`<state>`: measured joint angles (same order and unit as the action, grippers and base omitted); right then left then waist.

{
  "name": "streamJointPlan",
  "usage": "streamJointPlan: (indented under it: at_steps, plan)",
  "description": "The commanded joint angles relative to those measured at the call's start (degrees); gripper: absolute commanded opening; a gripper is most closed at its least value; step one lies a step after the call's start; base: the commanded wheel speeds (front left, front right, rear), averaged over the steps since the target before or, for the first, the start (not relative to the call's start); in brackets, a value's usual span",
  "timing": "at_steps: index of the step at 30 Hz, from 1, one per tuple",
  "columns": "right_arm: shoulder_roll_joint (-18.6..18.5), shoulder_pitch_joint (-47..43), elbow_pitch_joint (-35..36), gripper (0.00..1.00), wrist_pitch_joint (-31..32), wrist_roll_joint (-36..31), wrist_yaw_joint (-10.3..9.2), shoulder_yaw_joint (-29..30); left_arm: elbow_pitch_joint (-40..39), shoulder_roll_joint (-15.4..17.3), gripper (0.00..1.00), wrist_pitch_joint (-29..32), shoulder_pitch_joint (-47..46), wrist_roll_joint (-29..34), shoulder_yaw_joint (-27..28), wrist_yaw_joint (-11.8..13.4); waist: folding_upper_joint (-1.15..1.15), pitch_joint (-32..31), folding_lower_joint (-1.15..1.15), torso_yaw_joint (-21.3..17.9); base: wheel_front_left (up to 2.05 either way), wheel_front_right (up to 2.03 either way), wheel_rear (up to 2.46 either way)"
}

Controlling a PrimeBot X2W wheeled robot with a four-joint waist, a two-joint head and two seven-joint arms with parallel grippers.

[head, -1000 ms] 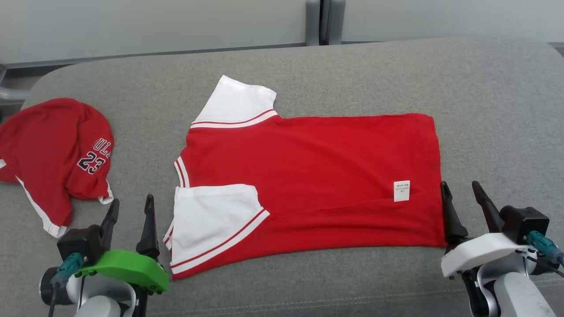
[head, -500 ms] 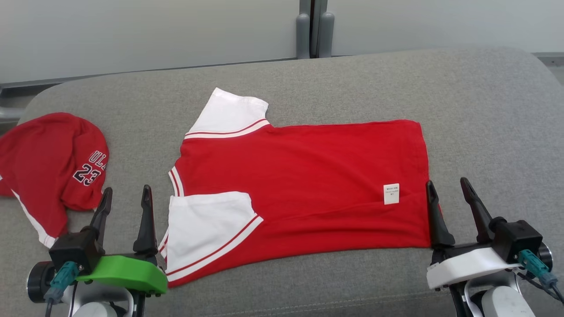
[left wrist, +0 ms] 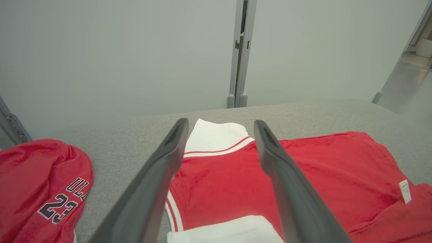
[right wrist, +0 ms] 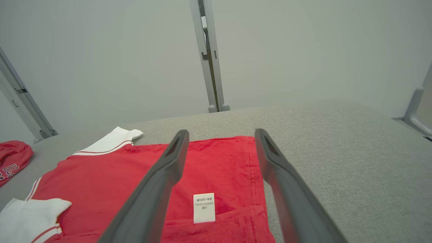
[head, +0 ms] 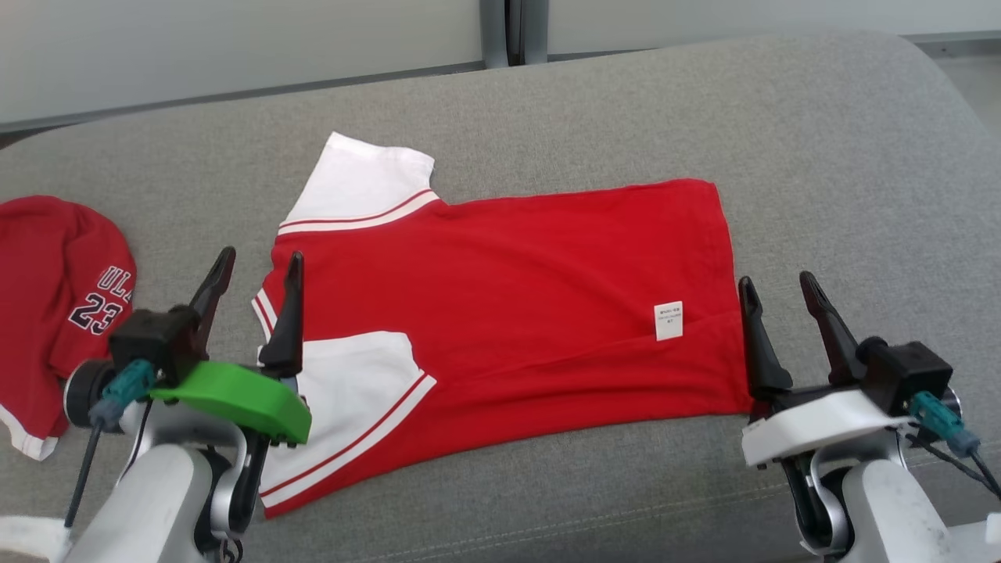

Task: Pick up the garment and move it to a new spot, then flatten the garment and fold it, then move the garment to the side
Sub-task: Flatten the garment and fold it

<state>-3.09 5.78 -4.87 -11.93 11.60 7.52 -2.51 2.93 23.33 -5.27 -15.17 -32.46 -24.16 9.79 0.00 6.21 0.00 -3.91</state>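
Observation:
The garment [head: 508, 297] is a red shirt with white sleeves, spread flat on the grey cushion, collar end to the left and hem to the right. A white label [head: 668, 320] sits near the hem. My left gripper [head: 258, 262] hangs open over the collar edge beside the near white sleeve [head: 352, 391]; in the left wrist view the garment [left wrist: 219, 182] lies between its fingers [left wrist: 162, 168]. My right gripper [head: 774, 285] is open at the hem's near right corner, and the right wrist view has the label [right wrist: 204, 207] between its fingers [right wrist: 280, 175]. Nothing is held.
A second red garment [head: 55, 305] printed with "23" lies crumpled at the cushion's left end. The grey cushion [head: 844, 172] extends bare to the right of the hem and behind the shirt. A pale wall with a metal post [head: 512, 31] stands behind.
The camera has shifted, sliding the scene left. My left gripper has risen and moved forward over the collar edge; the right gripper has edged up along the hem. Both stayed open.

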Motion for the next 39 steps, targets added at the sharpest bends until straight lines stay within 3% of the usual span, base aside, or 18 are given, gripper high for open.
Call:
streamJointPlan:
  at_steps: [1,14,19,26,39]
  plan:
    - [-0.5,1.7,-0.6,1.00,0.1,0.8,-0.06,-0.1,0.8,0.1,1.00,0.3,-2.2,-0.1,0.0,-0.8,0.00,2.7,0.00,-1.2,0.00,0.00,0.00]
    - [-4.7,22.5,-16.8,1.00,1.8,5.7,-0.06,-4.2,17.5,-0.7,1.00,9.3,-24.4,-5.3,-1.2,-12.4,0.00,15.2,0.00,-4.1,0.00,0.00,0.00]
    - [-5.8,30.2,-22.8,1.00,3.5,8.5,-0.06,-6.8,23.3,0.0,1.00,13.6,-32.5,-7.0,-1.6,-15.3,0.00,19.0,0.00,-5.0,0.00,0.00,0.00]
    - [-6.6,41.6,-30.5,1.00,7.3,12.9,-0.06,-10.7,30.6,3.0,1.00,21.6,-44.2,-10.7,-3.2,-17.2,0.00,23.8,0.00,-7.2,0.00,0.00,0.00]
    - [-5.7,53.8,-37.9,1.00,14.1,19.9,-0.06,-18.6,35.8,10.4,1.00,32.5,-54.7,-16.5,-8.5,-17.3,0.00,30.2,0.00,-11.3,0.00,0.00,0.00]
